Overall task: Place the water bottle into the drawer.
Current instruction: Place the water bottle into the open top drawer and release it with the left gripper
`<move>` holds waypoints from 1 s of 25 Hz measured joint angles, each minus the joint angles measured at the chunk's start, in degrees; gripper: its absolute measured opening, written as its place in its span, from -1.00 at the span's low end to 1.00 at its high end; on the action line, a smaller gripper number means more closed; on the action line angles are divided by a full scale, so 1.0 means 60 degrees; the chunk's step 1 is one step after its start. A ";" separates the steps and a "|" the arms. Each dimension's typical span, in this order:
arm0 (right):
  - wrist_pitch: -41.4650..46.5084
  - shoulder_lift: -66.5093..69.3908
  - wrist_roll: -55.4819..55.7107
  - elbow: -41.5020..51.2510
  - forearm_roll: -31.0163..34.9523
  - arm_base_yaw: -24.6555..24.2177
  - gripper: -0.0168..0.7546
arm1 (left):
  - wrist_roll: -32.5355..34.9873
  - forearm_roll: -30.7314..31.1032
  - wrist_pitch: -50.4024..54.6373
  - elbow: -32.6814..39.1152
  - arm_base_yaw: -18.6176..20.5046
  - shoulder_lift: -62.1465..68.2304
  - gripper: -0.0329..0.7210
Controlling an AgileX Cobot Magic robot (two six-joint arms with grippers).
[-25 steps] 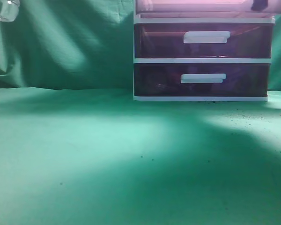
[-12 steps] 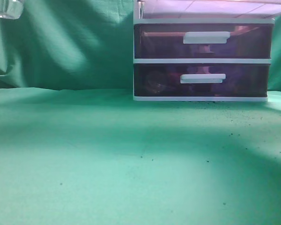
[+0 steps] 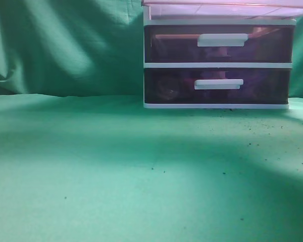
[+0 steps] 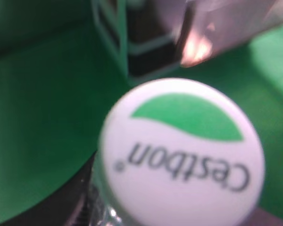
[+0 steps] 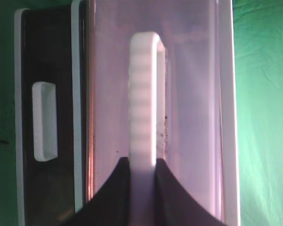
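One water bottle (image 4: 179, 155), seemingly gone from exterior view since earlier.

**Around my work: cloth, tabletop and the lower drawers**

A green cloth covers the tabletop (image 3: 116, 171) across the whole lower half of the exterior frame, with small dark specks scattered on it toward the right. A wrinkled green backdrop (image 3: 65, 45) hangs behind, filling the upper left. At the upper right stands a white-framed unit (image 3: 217, 65). Its middle drawer (image 3: 171, 45) and bottom drawer (image 3: 171, 88) are dark purple-brown and see-through, each with a white bar handle; both sit flush in the frame. Dim shapes show through their fronts, too murky to name.
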 joint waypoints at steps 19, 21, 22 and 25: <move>0.0017 0.0075 0.0072 0.0000 0.0037 0.0045 -0.71 | 0.4053 -0.3690 -0.1964 -0.6943 -0.1427 0.6104 -0.21; 0.0017 0.0075 0.0033 0.0000 0.0037 0.0045 -0.71 | 0.4071 -0.3375 -0.1944 -0.6977 -0.1427 0.6628 -0.21; 0.0017 0.0075 0.0033 0.0000 0.0037 0.0052 -0.71 | 0.4071 -0.3201 -0.1900 -0.6977 -0.1427 0.6796 -0.21; 0.0017 0.0075 0.0012 0.0000 0.0037 0.0052 -0.71 | 0.4085 -0.2573 -0.1628 -0.6977 -0.1427 0.7162 -0.21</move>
